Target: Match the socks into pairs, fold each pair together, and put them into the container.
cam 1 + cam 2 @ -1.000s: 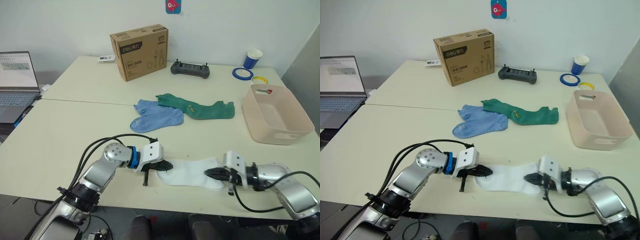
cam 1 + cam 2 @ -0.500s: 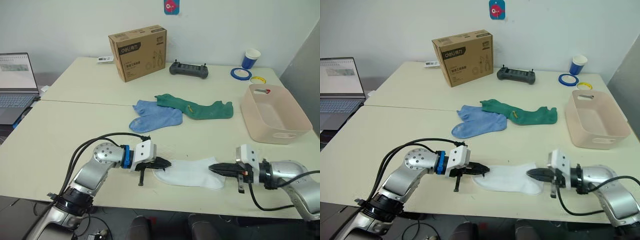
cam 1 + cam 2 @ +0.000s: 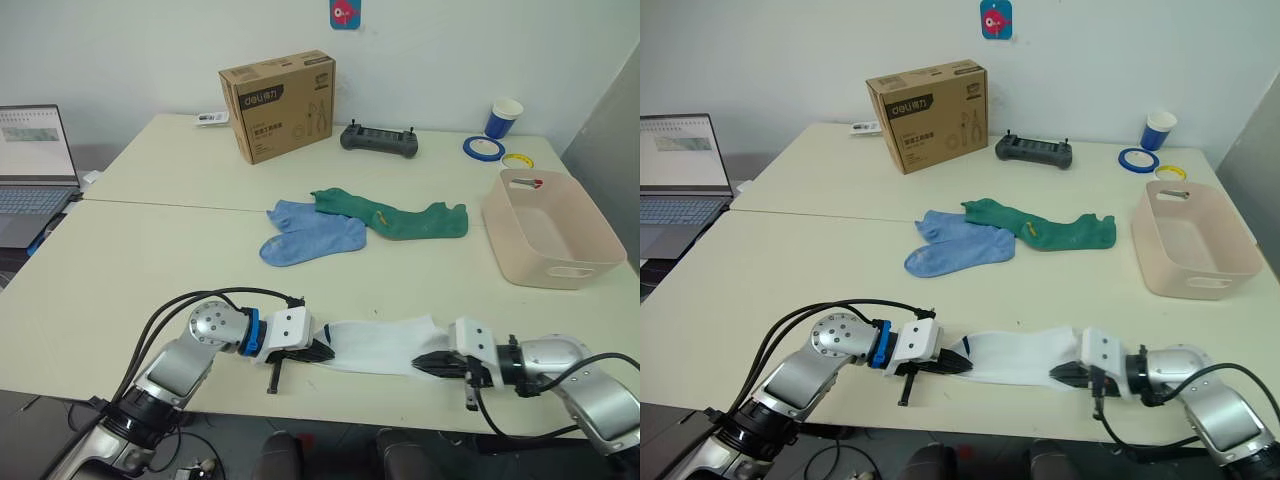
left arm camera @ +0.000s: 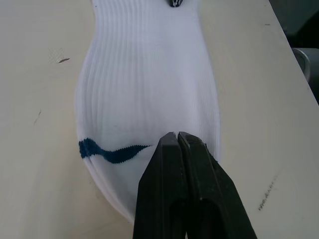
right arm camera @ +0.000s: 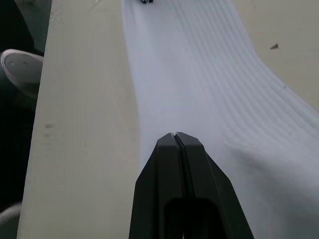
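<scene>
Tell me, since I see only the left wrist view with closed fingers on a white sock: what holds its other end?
Observer: The right gripper is shut on the far end of the white sock, opposite the left gripper.
Operator: Where are the other socks?
Observer: The light blue socks and dark green socks lie touching at mid-table.
Operator: And the container?
Observer: The pale pink bin stands to the robot's right; I see no socks in it.

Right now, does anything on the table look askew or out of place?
Nothing stands out. The white sock lies stretched flat between the left gripper and right gripper, both shut on it; the pink bin sits upright.
</scene>
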You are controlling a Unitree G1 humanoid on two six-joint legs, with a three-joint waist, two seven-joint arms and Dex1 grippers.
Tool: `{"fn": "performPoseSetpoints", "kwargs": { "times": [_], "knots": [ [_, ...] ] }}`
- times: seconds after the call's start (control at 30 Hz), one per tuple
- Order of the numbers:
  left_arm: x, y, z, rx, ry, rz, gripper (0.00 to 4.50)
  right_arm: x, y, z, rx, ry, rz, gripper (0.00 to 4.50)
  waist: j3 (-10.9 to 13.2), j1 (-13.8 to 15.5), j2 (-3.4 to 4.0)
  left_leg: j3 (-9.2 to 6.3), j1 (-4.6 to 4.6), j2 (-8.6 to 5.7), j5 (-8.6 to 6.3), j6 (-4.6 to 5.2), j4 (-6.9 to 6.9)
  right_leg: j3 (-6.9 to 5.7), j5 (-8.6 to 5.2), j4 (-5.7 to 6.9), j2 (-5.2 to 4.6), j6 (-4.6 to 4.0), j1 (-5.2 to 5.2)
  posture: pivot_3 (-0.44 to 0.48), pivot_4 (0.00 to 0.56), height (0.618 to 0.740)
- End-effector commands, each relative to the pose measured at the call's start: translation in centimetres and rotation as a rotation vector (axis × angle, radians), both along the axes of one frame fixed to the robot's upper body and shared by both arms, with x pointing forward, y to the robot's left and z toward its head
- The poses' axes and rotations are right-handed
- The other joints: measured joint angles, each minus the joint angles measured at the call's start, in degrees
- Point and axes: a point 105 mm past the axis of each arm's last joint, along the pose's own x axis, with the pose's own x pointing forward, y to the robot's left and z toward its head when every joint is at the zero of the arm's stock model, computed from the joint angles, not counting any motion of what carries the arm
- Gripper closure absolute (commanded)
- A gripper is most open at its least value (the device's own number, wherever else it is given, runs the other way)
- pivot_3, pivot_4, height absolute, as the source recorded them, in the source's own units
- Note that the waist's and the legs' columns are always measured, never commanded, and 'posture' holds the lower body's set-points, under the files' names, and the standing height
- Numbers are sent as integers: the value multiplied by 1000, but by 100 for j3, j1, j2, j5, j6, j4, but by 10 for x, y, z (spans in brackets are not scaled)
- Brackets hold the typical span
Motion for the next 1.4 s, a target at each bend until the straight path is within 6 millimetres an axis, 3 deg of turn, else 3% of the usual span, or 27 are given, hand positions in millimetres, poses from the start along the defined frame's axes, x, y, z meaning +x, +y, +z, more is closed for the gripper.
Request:
{"fn": "performPoseSetpoints", "kwargs": {
  "times": [0.03,0.17,0.23,0.3,0.47,0.63,0.83,1.0,1.1,1.27,1.4],
  "knots": [
    [2,3,10,-47,2,39,4473,4,-15,13,7,3,-48,4465,0,-6,0,0,1,0,0,0,0,0,0,1,0,0,1,0,150,740],
    [4,-5,23,-123,-14,34,4473,8,-9,44,178,60,-123,4465,1,-9,0,-1,2,1,0,0,0,0,0,4,1,0,0,0,150,740],
    [7,-12,33,-172,-22,41,4500,16,-10,65,299,110,-203,4101,1,-13,-1,-2,1,2,0,0,0,0,2,5,1,-3,0,0,150,740],
    [8,-16,41,-199,-41,37,4500,25,-20,73,324,132,-284,3505,1,-3,-1,-2,1,0,0,0,1,1,4,6,0,-4,1,0,150,740],
    [4,-21,55,-232,-66,9,4500,32,-38,52,235,199,-425,1770,1,1,-1,-3,0,0,-1,1,-4,-1,4,-3,0,-6,2,0,150,740],
    [1,-25,61,-230,-86,-29,4500,20,-24,30,204,327,-410,33,1,-9,-1,-3,0,1,-1,1,-3,0,1,0,2,-1,-1,0,150,740],
    [-1,-24,61,-224,-79,-33,4500,2,-15,16,162,453,-385,33,0,-10,0,-3,0,1,-1,1,-3,1,0,0,2,1,-1,0,150,740],
    [1,-24,60,-220,-85,-28,4500,2,-1,15,267,590,-456,33,-4,-16,-6,-6,1,3,-1,2,-3,0,0,1,6,0,0,0,150,740],
    [1,-24,60,-222,-86,-26,4500,1,-4,19,302,633,-477,922,-4,-7,-7,-6,0,2,-1,1,-3,0,0,1,5,0,0,0,150,740],
    [0,-25,60,-230,-80,-30,4500,21,-21,26,380,661,-588,2651,-4,-16,-6,0,-2,1,-1,1,-2,5,2,-1,3,0,-1,0,150,740],
    [4,-39,56,-252,-18,-21,4500,22,-27,29,360,676,-564,4132,-4,-8,-7,-3,-2,2,-1,2,-4,0,1,-2,4,0,-2,0,150,740]
  ]
}}
